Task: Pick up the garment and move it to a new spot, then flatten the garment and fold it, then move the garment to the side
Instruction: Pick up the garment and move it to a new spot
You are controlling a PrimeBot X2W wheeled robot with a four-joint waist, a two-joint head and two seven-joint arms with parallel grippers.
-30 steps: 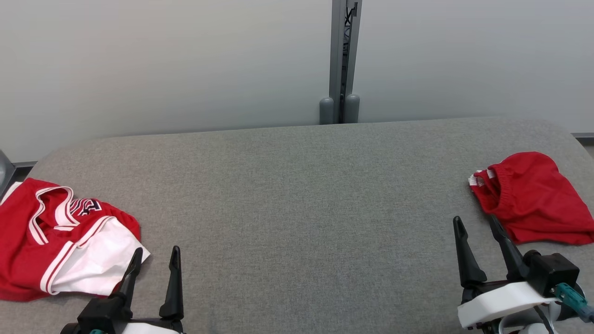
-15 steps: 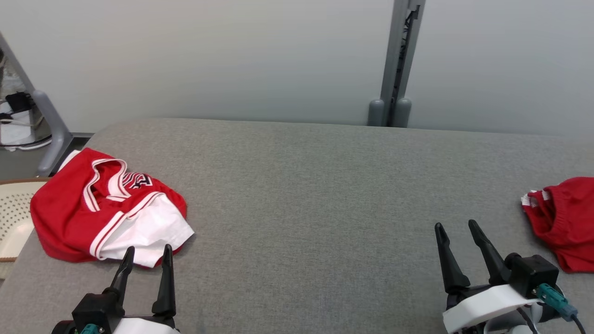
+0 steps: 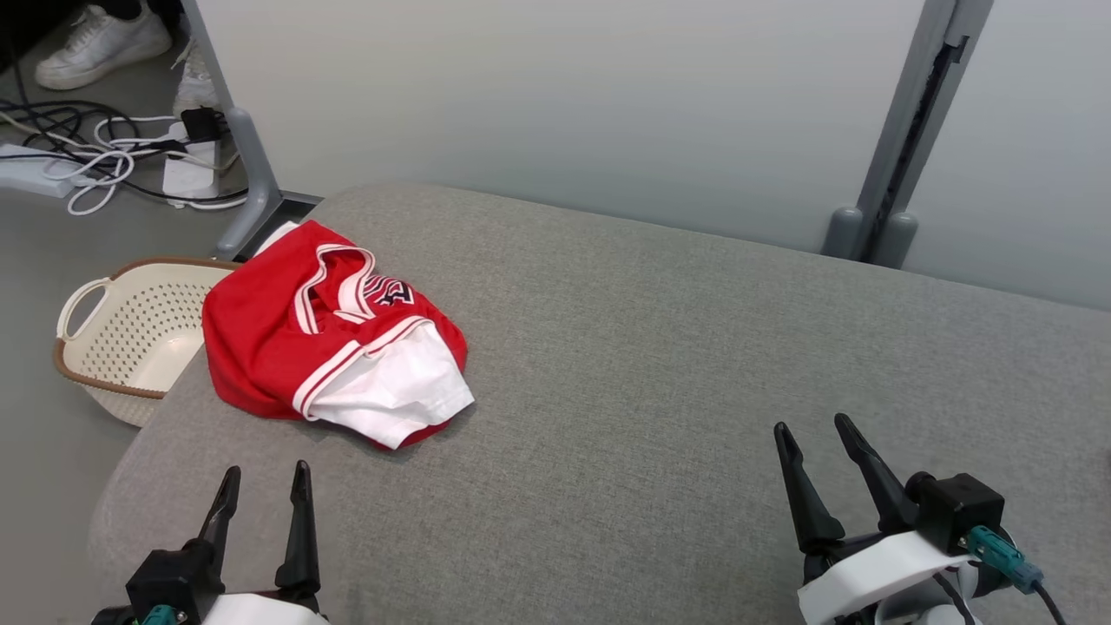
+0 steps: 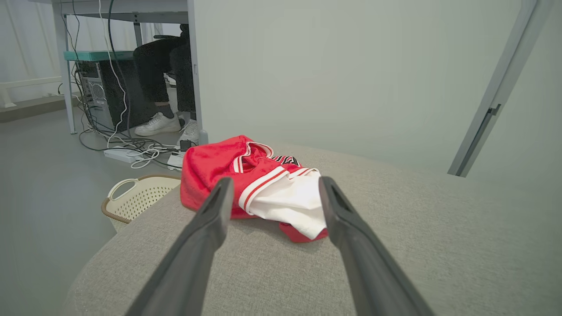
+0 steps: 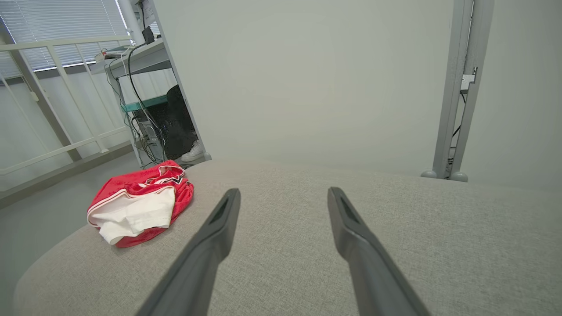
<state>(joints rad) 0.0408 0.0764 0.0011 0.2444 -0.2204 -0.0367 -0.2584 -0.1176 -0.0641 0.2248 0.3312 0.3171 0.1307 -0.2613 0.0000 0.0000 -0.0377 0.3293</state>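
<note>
Both arms reach forward, held low over the pad (image 3: 660, 373). The left gripper (image 3: 266, 476) gapes wide and empty, just short of the garment (image 3: 325, 351). The right gripper (image 3: 811, 427), equally wide and empty, is well apart from it. The garment (red jersey, white trim, some dark lettering) lies crumpled near the pad's left end. The pad is grey woven cloth with rounded edges. A perforated cream basket (image 3: 113, 338) sits beside it on the floor (image 3: 52, 451).
</note>
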